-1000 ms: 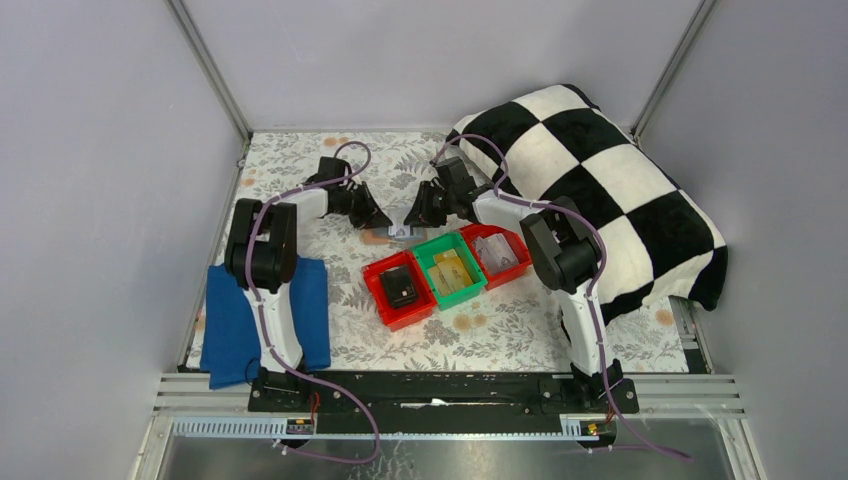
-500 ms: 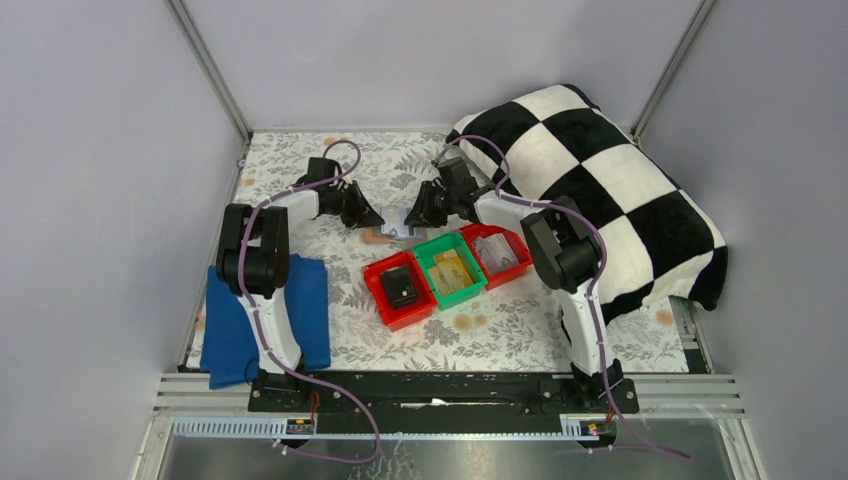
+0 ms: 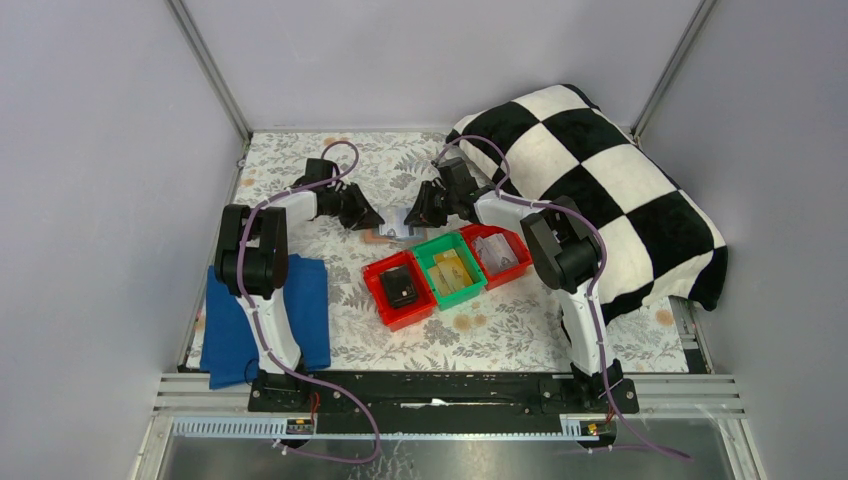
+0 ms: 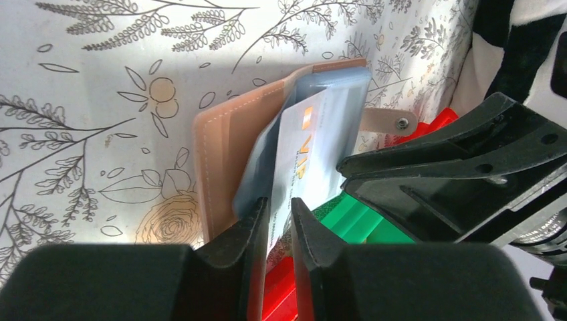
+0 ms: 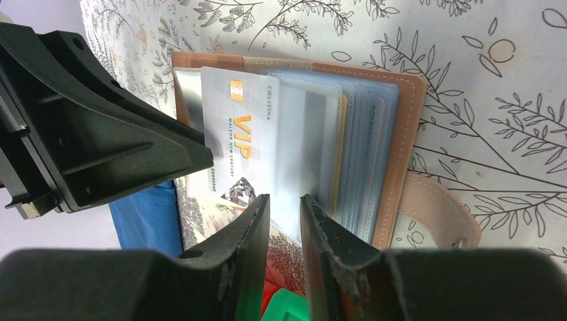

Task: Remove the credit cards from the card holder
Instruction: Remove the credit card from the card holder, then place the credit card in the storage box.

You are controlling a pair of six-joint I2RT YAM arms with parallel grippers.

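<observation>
The holder [image 3: 392, 232] lies open on the table [image 3: 300, 170], just beyond the green bin [image 3: 451, 268], between the two grippers. One card [image 4: 304, 154] stands partly out of its sleeves, a long side facing the left gripper [image 4: 279, 221], which is the nearer one. Those jaws sit a narrow slit apart with the card's long edge between them; I cannot tell whether they pinch it. The right gripper [image 5: 284, 214], on the holder's right, looks part open around the sleeves. Pulling leftward should free the card.
</observation>
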